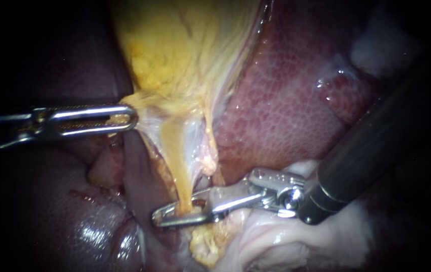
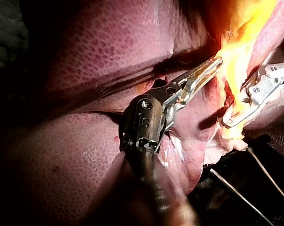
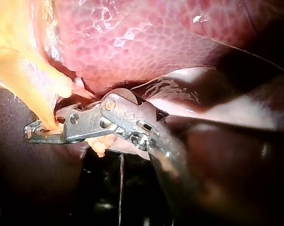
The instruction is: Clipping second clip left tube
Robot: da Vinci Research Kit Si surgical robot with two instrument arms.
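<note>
While the left instrument (image 1: pixel 124 119) clamps its jaws on the gallbladder (image 1: pixel 175 50), the right instrument (image 1: pixel 167 215) grips the tube (image 1: pixel 181 181) between both jaws. Liver (image 1: pixel 286 111) lies behind.

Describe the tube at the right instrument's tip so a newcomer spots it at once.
Start at the yellow gallbladder in the upper middle of the endoscope view and follow it down as it narrows. The tube is the thin yellow cord running from there into the tip of the right instrument. Unlike the pale filmy tissue beside it, it is solid, deeper yellow, and alone meets that tip.
</note>
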